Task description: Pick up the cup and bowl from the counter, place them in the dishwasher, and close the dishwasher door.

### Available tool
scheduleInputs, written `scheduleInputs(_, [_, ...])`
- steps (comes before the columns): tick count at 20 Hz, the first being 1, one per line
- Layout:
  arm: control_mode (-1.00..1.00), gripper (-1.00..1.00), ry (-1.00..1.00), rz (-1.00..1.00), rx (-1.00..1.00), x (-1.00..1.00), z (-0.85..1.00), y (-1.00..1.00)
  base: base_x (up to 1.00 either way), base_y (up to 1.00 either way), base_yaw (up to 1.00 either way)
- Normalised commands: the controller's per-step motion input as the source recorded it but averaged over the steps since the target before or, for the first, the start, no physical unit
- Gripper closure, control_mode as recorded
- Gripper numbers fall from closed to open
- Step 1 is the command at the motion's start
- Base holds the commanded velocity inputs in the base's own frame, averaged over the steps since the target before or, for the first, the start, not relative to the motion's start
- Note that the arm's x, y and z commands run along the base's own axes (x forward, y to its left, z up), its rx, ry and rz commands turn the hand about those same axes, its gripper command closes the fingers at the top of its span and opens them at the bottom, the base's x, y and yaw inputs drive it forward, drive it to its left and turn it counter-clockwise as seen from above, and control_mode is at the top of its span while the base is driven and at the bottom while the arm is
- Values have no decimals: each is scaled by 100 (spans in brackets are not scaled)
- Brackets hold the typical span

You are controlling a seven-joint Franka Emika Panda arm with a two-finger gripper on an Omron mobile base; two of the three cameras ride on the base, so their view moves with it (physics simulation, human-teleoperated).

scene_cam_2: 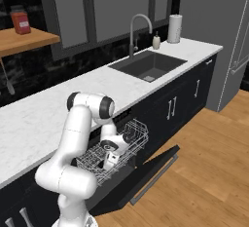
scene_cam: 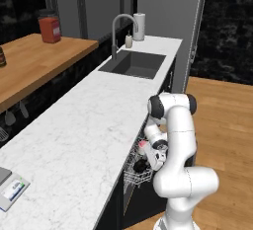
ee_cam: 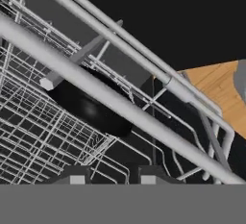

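Note:
The black bowl (ee_cam: 89, 107) lies in the silver wire rack (ee_cam: 33, 136) of the dishwasher, just ahead of my gripper (ee_cam: 113, 172). The two fingertips (ee_cam: 77, 175) stand apart with nothing between them, so the gripper is open. In the left base view the gripper (scene_cam: 149, 161) reaches down into the pulled-out rack (scene_cam: 132, 174), with the bowl (scene_cam: 140, 165) beside it and the pink-topped cup (scene_cam: 142, 146) a little further back in the rack. The dishwasher door (scene_cam_2: 146, 175) hangs open, its bar handle (scene_cam_2: 154, 179) along the outer edge. My hand (scene_cam_2: 110, 160) is low over the rack (scene_cam_2: 133, 136).
The white marble counter (scene_cam: 84, 125) runs along the left, with a sink (scene_cam: 132, 63) and faucet (scene_cam: 116, 29) at its far end. A red canister (scene_cam: 49, 29) stands on the wooden shelf (scene_cam: 34, 61). Wood floor (scene_cam_2: 204, 172) lies to the right of the open door.

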Motion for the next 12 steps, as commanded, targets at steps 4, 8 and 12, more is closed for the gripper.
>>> scheduleInputs(4, [-100,-100,-4,-2,7,-35,20,-44,0,0,0])
scheduleInputs(8, [-100,-100,-23,0,23,-73,96,-82,0,0,0])
scheduleInputs(12, [-100,-100,-22,0,27,-71,100,-99,0,0,0])
